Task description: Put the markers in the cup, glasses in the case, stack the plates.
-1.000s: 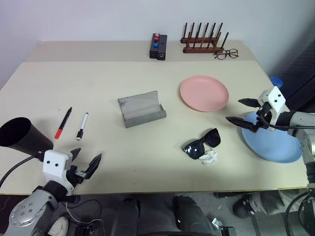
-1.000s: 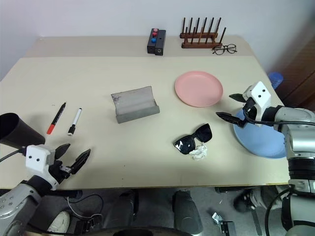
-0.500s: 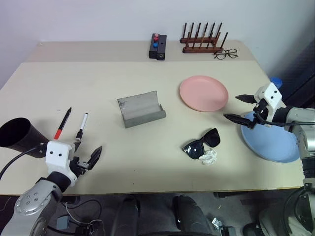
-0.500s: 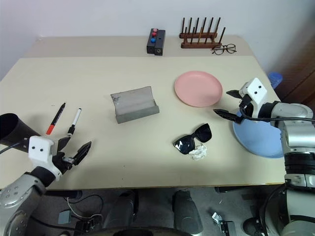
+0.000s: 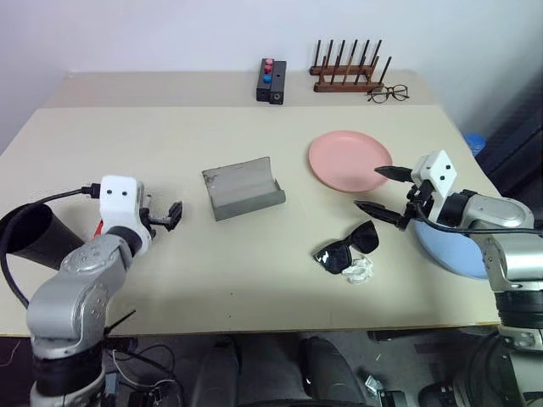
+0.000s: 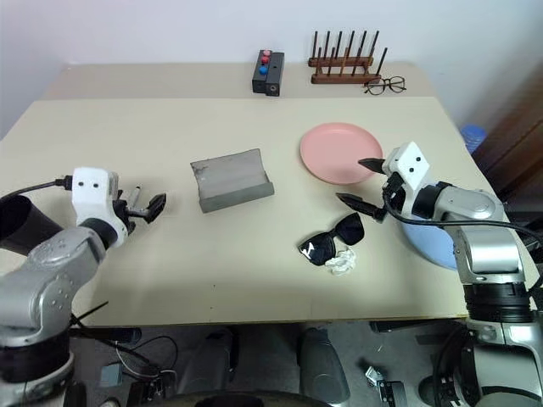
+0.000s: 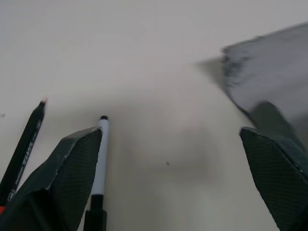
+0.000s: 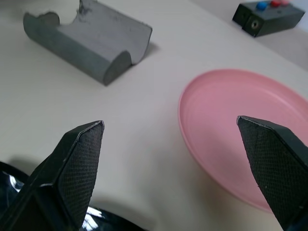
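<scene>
While both wide-open grippers hover empty | white marker (image 7: 98, 161): light, slick, best pinched mid-barrel | left gripper (image 5: 161, 218) | right gripper (image 5: 373, 188)

Beige table (image 5: 212, 280) (plates (image 5: 348, 159), case (image 5: 243, 187), sunglasses (image 5: 348, 248))

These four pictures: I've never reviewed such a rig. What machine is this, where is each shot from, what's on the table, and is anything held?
It is a two-armed humanoid robot. Two pictures come from cameras in its head, looking down; the other two from each wrist, looking along that pincer's black fingers. On the table lie a pink plate, a blue plate, black sunglasses, a grey open case, two markers and a black cup. The left pincer and right pincer are both open, holding nothing.
</scene>
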`<state>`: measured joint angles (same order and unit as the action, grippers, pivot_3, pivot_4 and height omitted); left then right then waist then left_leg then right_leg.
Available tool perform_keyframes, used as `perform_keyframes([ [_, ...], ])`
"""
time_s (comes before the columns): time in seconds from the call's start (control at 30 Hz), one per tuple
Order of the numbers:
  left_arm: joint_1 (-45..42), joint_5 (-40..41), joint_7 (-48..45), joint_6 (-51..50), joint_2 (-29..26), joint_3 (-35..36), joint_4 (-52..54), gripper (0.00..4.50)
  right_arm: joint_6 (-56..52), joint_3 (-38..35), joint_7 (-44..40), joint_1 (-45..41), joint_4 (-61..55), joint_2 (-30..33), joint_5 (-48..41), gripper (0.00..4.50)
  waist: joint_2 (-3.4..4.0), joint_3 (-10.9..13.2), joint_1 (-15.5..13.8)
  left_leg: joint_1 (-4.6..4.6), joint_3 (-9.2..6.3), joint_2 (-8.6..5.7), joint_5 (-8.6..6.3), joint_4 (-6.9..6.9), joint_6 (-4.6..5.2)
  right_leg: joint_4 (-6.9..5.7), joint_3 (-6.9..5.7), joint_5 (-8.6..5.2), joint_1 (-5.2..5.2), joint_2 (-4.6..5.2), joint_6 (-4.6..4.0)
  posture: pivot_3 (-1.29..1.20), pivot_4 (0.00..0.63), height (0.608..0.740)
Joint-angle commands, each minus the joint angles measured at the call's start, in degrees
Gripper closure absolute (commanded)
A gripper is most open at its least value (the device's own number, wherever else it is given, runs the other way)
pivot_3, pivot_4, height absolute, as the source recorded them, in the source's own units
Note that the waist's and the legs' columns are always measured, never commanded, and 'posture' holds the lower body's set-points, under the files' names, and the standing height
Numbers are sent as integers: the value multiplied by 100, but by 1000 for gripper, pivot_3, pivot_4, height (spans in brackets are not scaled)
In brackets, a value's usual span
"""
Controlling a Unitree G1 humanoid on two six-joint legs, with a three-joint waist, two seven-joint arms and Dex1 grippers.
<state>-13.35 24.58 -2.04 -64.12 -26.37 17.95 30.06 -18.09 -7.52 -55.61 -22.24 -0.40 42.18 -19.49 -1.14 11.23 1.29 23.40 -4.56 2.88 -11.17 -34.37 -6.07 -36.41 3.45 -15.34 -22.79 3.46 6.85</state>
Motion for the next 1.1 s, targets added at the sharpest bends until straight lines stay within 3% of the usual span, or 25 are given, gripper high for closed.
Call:
perform_keyframes([
  [0.03,-448,-295,376,-611,-82,289,-430,24,-83,-21,149,64,-552,-162,-200,0,0,0,19,0,-2,1,0,0,0,-1,0,0,-1,-3,0,0,150,740],
  [0.17,-1036,-352,404,-1233,-148,430,-1067,24,-399,159,88,210,-1284,-272,-531,0,-1,1,-23,4,-6,0,0,1,0,1,-2,-1,-1,-2,2,0,150,740],
  [0.37,-1600,-539,163,-1253,-466,197,-1898,24,-878,852,-104,464,-2346,-318,-796,0,-3,0,-15,4,-14,0,1,1,-2,-2,-7,-1,-1,-4,2,0,150,740],
  [0.73,-2035,-441,-190,-1779,-255,505,-2497,24,-709,1599,119,471,-2452,-662,-401,0,-5,1,-21,5,-14,0,2,1,-4,-2,-9,-1,-1,-2,2,0,150,740],
  [0.83,-2001,-494,-187,-1804,-228,535,-2475,851,-642,1633,133,484,-2394,-744,-395,0,-5,1,-11,4,-14,0,2,2,-4,-2,-9,0,-2,-3,3,0,150,740],
  [1.03,-2013,-498,-252,-1686,-189,568,-2414,3821,-511,1635,89,545,-2306,-755,-366,0,-5,1,-17,4,-14,0,2,3,-4,-3,-9,0,-2,-2,3,0,150,740],
  [1.1,-2018,-478,-404,-1404,-218,391,-2370,4454,-473,1629,80,576,-2300,-744,-360,0,-5,1,-29,4,-14,0,3,3,-5,-3,-10,0,-2,-2,3,0,150,740],
])
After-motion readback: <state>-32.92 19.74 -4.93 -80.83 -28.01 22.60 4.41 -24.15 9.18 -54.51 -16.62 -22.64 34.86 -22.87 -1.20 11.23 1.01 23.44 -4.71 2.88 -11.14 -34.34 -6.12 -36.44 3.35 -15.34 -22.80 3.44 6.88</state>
